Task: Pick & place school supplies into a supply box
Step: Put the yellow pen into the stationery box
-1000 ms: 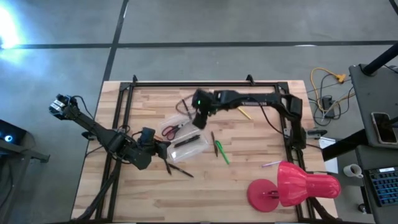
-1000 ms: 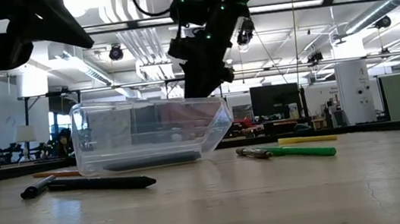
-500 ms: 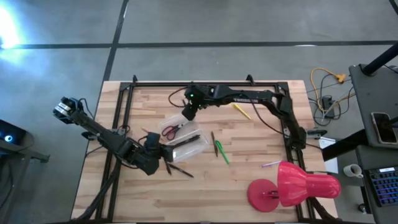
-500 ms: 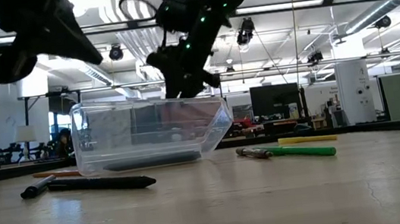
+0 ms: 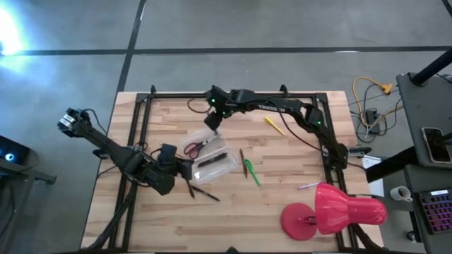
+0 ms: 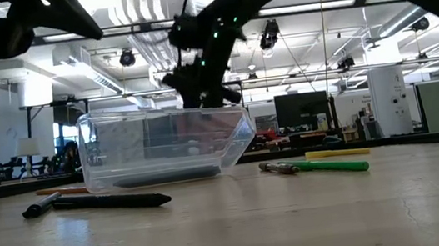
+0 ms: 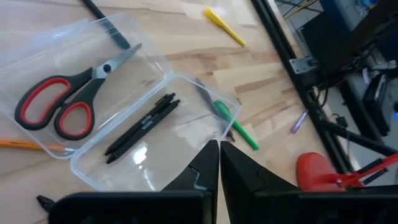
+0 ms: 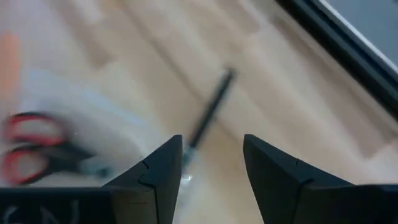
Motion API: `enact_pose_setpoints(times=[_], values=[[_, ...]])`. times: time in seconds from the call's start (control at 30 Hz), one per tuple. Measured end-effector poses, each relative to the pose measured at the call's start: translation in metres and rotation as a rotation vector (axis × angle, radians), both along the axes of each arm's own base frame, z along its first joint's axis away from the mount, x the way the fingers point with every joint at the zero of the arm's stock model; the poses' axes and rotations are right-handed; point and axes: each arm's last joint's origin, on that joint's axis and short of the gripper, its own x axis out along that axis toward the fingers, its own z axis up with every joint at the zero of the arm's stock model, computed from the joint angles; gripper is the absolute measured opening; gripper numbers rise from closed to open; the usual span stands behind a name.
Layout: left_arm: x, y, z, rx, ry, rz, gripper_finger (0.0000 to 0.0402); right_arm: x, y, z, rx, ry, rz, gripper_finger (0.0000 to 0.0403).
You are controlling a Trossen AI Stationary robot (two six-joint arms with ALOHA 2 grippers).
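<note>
Mid-task: right gripper (image 8: 211, 163), fingers apart, hovers over a dark pen (image 8: 211, 117) above the supply box (image 5: 212, 159) at centre-left, needing descent; left gripper (image 7: 219, 163), fingers together, waits lower left.

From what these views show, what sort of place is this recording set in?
Probably a lab or workshop hall: exposed ceiling ducts and strip lights overhead, a concrete floor around the wooden table, and loose cables beside it.

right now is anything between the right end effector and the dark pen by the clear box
Nothing visible. The open right end effector looks over bare table straight at the dark pen; the supply box with the scissors lies off to one side.
</note>
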Motion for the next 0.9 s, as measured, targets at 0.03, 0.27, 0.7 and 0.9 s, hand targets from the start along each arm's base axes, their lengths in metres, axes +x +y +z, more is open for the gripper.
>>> enact_pose_setpoints(times=[0.03,0.27,0.7,0.9], values=[[-0.001,0.000,0.001,-0.004,-0.007,0.000,0.0000,0.002,-0.003,-0.005,0.004,0.026,-0.008,0.0162],[-0.001,0.001,0.003,-0.003,-0.019,0.006,0.0000,0.022,-0.009,-0.034,0.012,0.174,-0.038,0.0162],[0.005,-0.003,-0.004,0.011,-0.001,0.008,0.0000,0.027,-0.016,-0.036,0.066,0.078,-0.113,0.0162],[0.006,-0.004,-0.004,0.008,-0.007,0.008,0.0000,0.028,-0.015,-0.041,0.090,0.074,-0.109,0.0159]])
